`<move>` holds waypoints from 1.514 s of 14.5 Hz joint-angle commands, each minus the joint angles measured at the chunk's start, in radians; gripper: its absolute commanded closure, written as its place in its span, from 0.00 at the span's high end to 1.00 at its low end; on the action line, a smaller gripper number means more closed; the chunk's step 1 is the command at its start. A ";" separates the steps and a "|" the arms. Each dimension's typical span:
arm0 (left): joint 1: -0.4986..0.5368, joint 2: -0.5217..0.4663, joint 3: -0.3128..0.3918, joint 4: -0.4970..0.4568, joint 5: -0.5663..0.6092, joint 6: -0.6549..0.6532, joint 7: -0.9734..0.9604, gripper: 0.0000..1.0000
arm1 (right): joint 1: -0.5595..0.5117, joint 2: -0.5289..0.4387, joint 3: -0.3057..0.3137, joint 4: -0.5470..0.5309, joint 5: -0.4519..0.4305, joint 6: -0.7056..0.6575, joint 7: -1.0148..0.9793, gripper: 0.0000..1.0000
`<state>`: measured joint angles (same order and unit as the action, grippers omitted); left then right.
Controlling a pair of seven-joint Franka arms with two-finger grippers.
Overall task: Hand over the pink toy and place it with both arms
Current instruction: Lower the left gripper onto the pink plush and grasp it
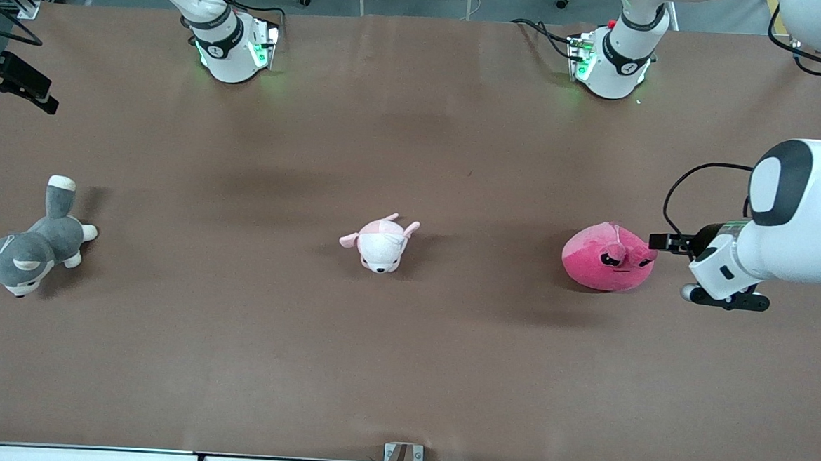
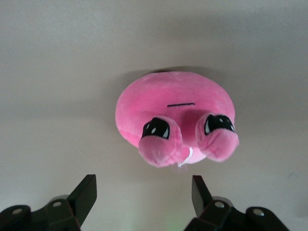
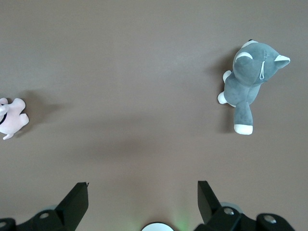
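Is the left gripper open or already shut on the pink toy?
Open. The left gripper shows its fingers spread wide in the left wrist view, with the pink toy lying untouched on the table ahead of them.

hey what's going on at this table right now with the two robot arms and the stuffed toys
The left gripper is moving above the table near the pink toy at the left arm's end of the table, fingers open and not yet touching it. The right gripper is open too, up over bare table, waiting. A pale pink puppy plush lies mid-table and a grey husky plush at the right arm's end, both untouched.
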<state>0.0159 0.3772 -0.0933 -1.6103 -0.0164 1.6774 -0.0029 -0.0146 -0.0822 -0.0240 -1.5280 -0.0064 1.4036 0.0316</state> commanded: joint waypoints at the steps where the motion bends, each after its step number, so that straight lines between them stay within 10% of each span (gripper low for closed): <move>1: -0.020 -0.002 0.000 -0.046 -0.007 0.047 -0.040 0.88 | -0.005 -0.024 0.001 -0.015 0.002 -0.009 -0.007 1.00; 10: -0.024 0.063 0.000 -0.054 -0.005 0.125 -0.071 0.77 | -0.005 -0.022 0.003 -0.017 0.002 -0.009 -0.007 1.00; 18: -0.053 0.049 0.000 -0.062 -0.004 0.116 -0.091 0.01 | -0.007 -0.024 0.001 -0.017 0.002 -0.009 -0.007 1.00; 22: -0.071 0.022 -0.008 -0.045 -0.007 0.105 -0.088 0.00 | -0.007 -0.024 0.001 -0.018 0.002 -0.009 -0.007 1.00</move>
<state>-0.0468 0.4398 -0.0988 -1.6522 -0.0171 1.7886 -0.0818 -0.0147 -0.0823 -0.0245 -1.5280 -0.0064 1.3969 0.0316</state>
